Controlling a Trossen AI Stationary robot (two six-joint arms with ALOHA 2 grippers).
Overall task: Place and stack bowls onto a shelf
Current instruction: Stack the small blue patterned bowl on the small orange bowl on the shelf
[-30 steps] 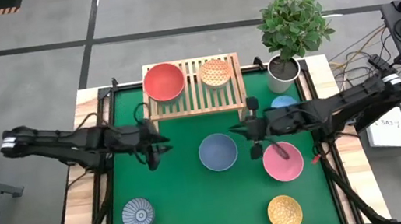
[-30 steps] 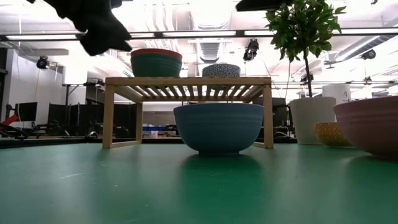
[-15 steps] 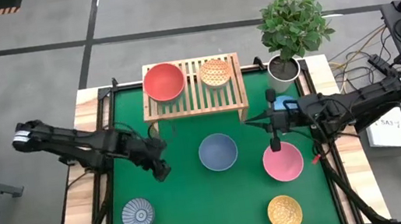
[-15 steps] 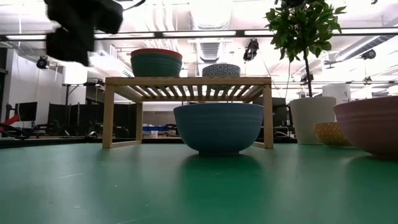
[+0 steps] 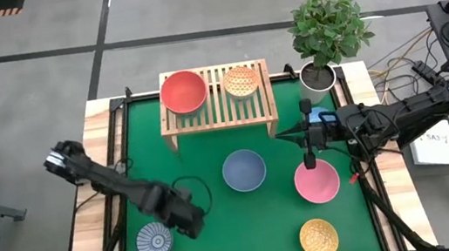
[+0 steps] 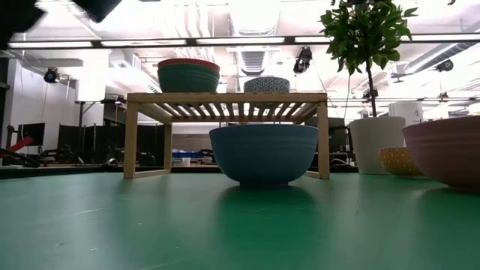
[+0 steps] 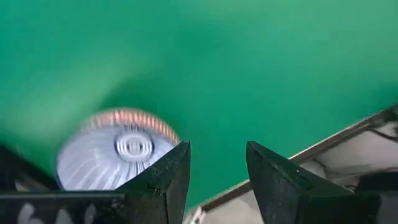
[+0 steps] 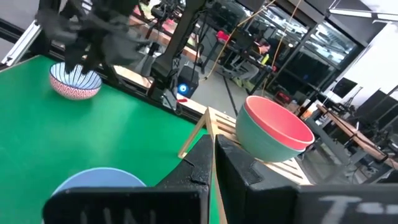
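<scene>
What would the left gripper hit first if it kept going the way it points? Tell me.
Likely the green mat just beside the patterned bowl. The left gripper points down with jaws open, and the bowl sits off to one side of its line. Depth is unclear.

Red bowl [image 5: 183,91] sitting in green bowl [image 6: 188,78] on light-wood shelf [image 5: 218,109]; orange patterned bowl [image 5: 240,80] showing beside; blue-grey bowl [image 5: 243,170], pink bowl [image 5: 317,182], yellow patterned bowl [image 5: 319,238], dark striped grey-blue bowl [image 5: 153,240] lying on green mat [image 5: 223,240].

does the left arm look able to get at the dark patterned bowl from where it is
Probably yes. The left end effector hangs open just beside the dark patterned bowl, and nothing lies between them on the green mat.
</scene>
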